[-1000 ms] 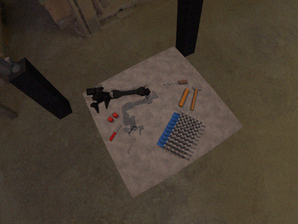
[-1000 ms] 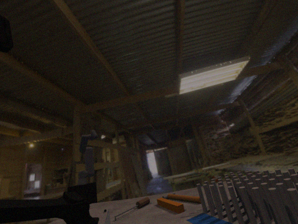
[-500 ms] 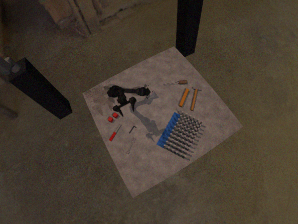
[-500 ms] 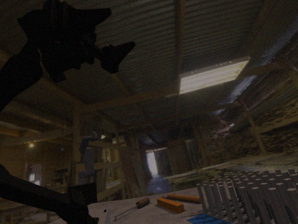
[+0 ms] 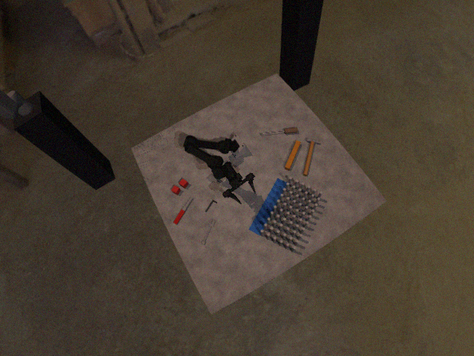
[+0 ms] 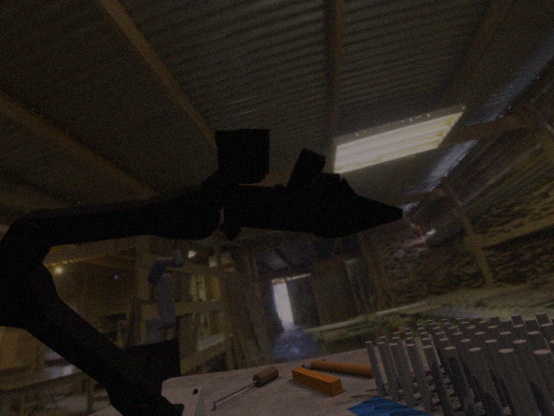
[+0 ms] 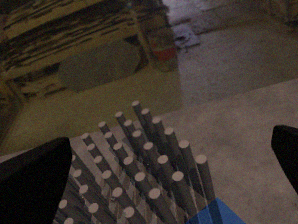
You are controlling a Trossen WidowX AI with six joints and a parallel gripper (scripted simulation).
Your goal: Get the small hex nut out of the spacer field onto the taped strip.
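My gripper (image 5: 247,198) (image 7: 173,141) is open and empty, held high above the table on the near side of the blue taped strip (image 5: 268,207) (image 6: 384,408) (image 7: 217,214). The standing metal spacers (image 5: 295,213) (image 6: 448,364) (image 7: 148,146) stand upright in rows beyond the strip. I cannot make out the hex nut among them. Tools on the table: a small black hooked key (image 5: 211,205), a thin grey tool (image 5: 208,232), a red-handled tool (image 5: 179,216), a brown-handled pronged tool (image 5: 290,130) (image 6: 266,376), and an orange-handled hammer (image 5: 308,159) (image 6: 342,368).
An orange block (image 5: 293,155) (image 6: 317,381) lies beside the hammer, near the spacers' corner. Two red cubes (image 5: 175,189) (image 5: 183,183) sit near the table's left edge. Dark posts (image 5: 299,44) (image 5: 68,144) stand beyond the table edges.
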